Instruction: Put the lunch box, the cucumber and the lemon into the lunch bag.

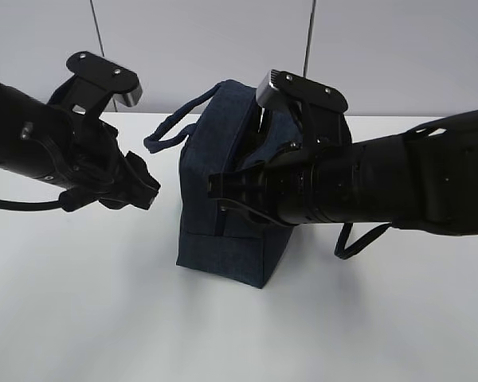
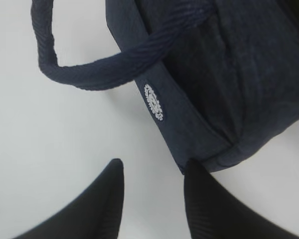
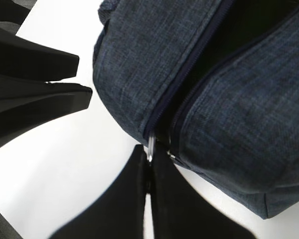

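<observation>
Our right hand (image 3: 149,164) pinches the zipper pull (image 3: 150,148) to work the lunch bag (image 1: 223,199); left hand (image 2: 154,174), fingers apart, waits beside.

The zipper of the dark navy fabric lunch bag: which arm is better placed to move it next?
The right. Its gripper is shut on the silver zipper pull of the lunch bag. The left gripper is open beside the bag.

Lunch bag (image 1: 227,231) at the middle of the desk (image 1: 103,318), standing upright. One handle (image 1: 171,131) lying out to its left, another hanging on its right. Left tool (image 1: 135,187) just beside the bag's left side, apart from it. Right tool (image 3: 149,184) at the zipper end, on the zipper pull (image 3: 150,147).
</observation>
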Motion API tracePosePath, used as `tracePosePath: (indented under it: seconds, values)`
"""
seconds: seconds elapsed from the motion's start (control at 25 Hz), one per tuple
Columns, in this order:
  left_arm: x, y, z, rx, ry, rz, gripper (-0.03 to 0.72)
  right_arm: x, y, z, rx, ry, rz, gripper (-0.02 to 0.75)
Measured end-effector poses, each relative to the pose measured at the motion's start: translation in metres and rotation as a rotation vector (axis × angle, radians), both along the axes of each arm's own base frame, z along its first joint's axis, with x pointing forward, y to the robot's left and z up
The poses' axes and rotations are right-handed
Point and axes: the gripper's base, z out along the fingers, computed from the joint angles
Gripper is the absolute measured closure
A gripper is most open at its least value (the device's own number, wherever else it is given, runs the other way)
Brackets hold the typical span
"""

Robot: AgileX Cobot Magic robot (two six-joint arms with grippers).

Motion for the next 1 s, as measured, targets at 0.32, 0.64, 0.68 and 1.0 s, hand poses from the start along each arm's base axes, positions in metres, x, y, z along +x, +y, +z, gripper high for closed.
tracePosePath:
  seconds: [0.32, 0.64, 0.68, 1.0]
  values:
    - [0.004, -0.003, 0.009, -0.028, -0.007, 0.0, 0.417, 0.0, 0.0, 0.0, 0.0, 0.0, 0.0, 0.738]
    - [0.005, -0.003, 0.01, 0.093, -0.103, -0.171, 0.417, 0.0, 0.0, 0.0, -0.001, -0.001, 0.001, 0.738]
    - [0.005, -0.004, 0.011, 0.09, -0.108, -0.175, 0.417, 0.0, 0.0, 0.0, -0.001, -0.001, 0.001, 0.738]
    - [-0.008, -0.026, 0.013, 0.047, -0.119, -0.227, 0.417, 0.0, 0.0, 0.0, -0.001, -0.001, 0.0, 0.738]
